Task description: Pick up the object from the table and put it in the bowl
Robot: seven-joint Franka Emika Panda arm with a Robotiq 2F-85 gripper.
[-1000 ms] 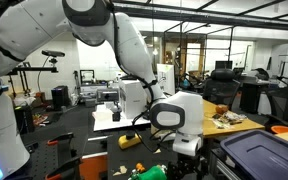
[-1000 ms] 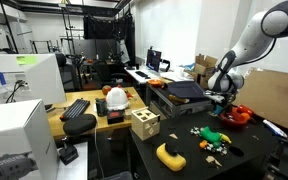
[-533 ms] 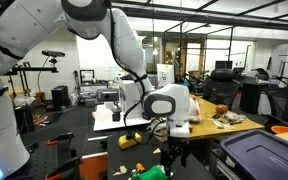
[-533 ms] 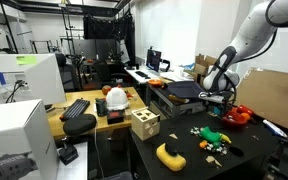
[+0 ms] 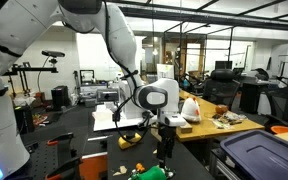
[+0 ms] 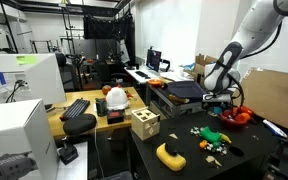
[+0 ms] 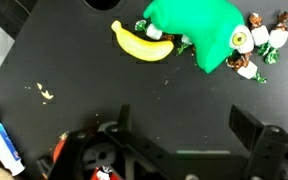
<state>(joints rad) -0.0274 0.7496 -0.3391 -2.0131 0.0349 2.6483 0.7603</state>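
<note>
A robotics lab: monitors (image 6: 154,60), cluttered workbenches (image 5: 229,120)

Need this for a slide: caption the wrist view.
Open tool hovers above a black table bearing a yellow banana and a green toy.

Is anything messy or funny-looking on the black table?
A bit messy: small bits lie scattered around the green thing beside the banana, and a few yellowish crumbs sit apart on the table.
</note>
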